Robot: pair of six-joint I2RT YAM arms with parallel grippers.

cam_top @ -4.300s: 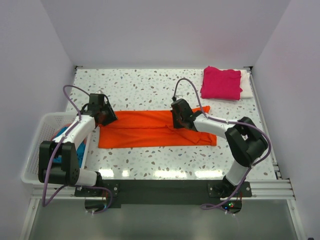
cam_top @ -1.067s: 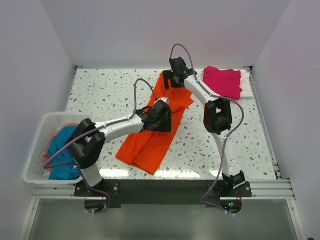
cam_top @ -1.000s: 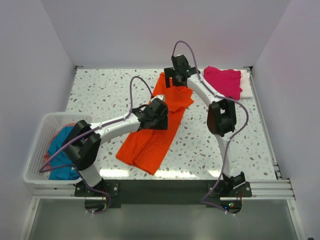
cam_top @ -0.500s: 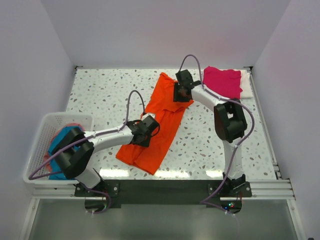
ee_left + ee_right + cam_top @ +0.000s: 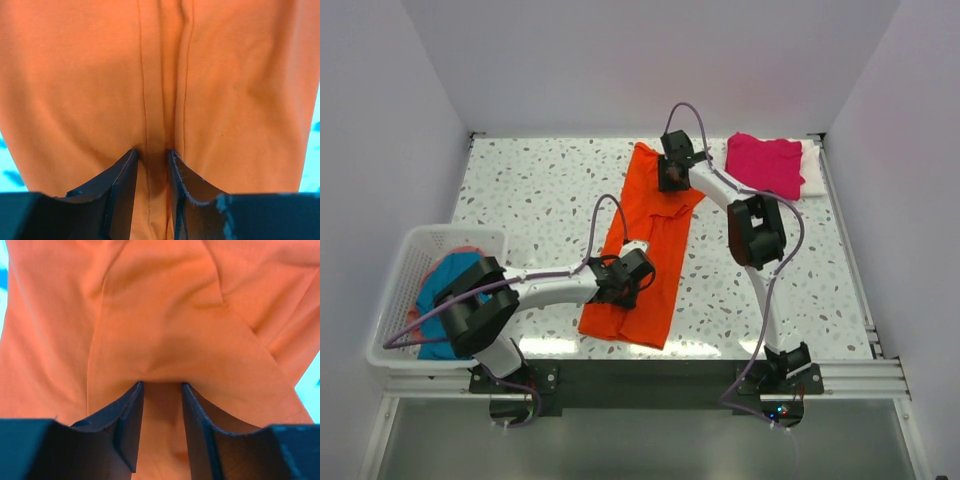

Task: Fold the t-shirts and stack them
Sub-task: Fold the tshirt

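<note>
Seen from above, a speckled white table (image 5: 540, 190) is closed in by pale walls on three sides. Bare tabletop lies open to the far left and along the near right. A white slatted basket (image 5: 450, 232) sits at the left edge, with a teal t-shirt (image 5: 445, 290) heaped inside. In the far right corner a folded magenta t-shirt (image 5: 763, 166) lies on a white t-shirt (image 5: 812, 170). The orange t-shirt (image 5: 655, 215) lies down the middle as a long narrow band, folded lengthwise – its far end is near the back wall and its near hem is close to the table's front edge. The left gripper (image 5: 628, 280) is on the near part of the band, and the right gripper (image 5: 670, 175) is on the far end.

From the left wrist, smooth orange cloth (image 5: 225, 100) fills the view, with two lengthwise seams and slivers of table at both sides. The jaws stand almost together, over a ridge of the cloth (image 5: 152, 160).

From the right wrist, the orange cloth (image 5: 165, 315) shows overlapping folds and creases, with table at the corners. The jaws are a little wider apart – cloth shows through the gap between them (image 5: 161, 390).
</note>
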